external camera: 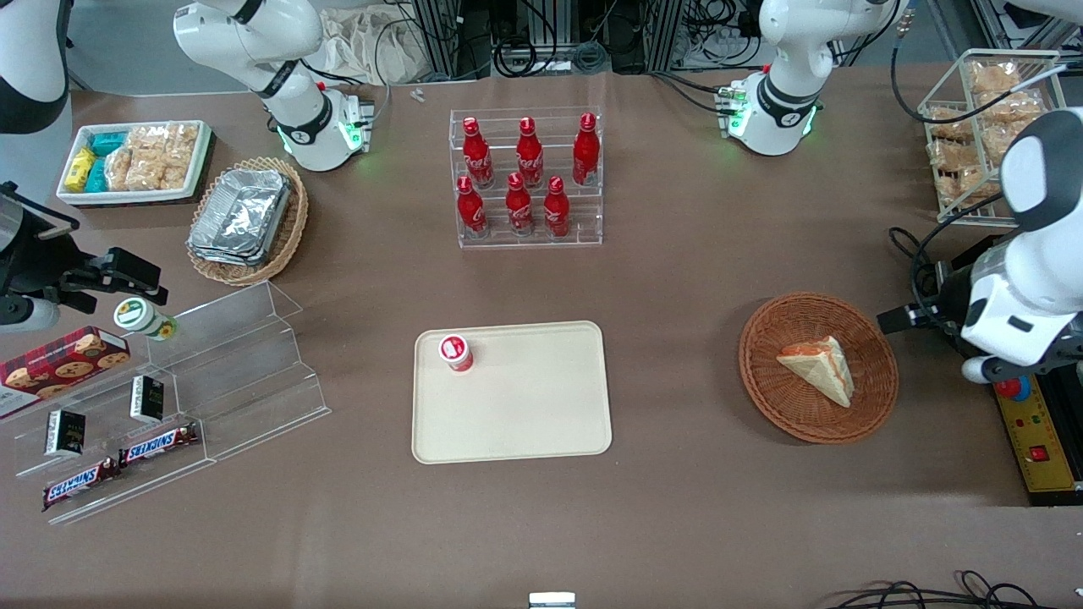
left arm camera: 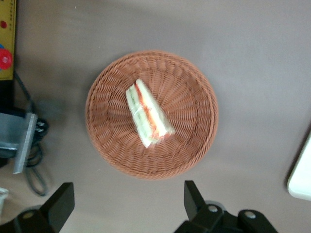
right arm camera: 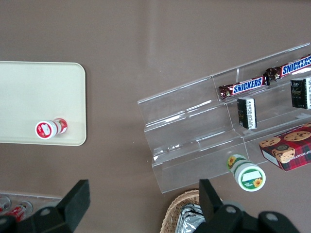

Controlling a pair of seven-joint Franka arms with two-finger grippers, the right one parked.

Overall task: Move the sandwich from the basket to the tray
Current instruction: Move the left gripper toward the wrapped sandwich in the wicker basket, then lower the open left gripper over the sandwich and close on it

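The jaws stand wide apart in the left wrist view, where the gripper (left arm camera: pixel 129 206) hangs above bare table just outside the basket (left arm camera: pixel 109 145) rim, holding nothing. The sandwich (left arm camera: pixel 148 114) lies in the middle of the basket, clear of both fingers (left arm camera: pixel 58 204), with woven floor showing all around it. Only the fingertips show; the rest of the gripper is cut off. A corner of the tray (left arm camera: pixel 301 177) shows, mostly out of frame.

From the front, the working arm's white housing leaves the gripper's black fingers in view; it stands at the working arm's end of the table, beside the basket (external camera: pixel 766 381). The sandwich (external camera: pixel 819 366) rests inside it, well apart from the tray (external camera: pixel 525 406). Open brown table lies between basket and tray. A small red-capped cup (external camera: pixel 455 352) stands on one tray corner; the rest of the tray is bare.

The right wrist view shows the tray (right arm camera: pixel 48 97) with the cup (right arm camera: pixel 48 128) near its edge.
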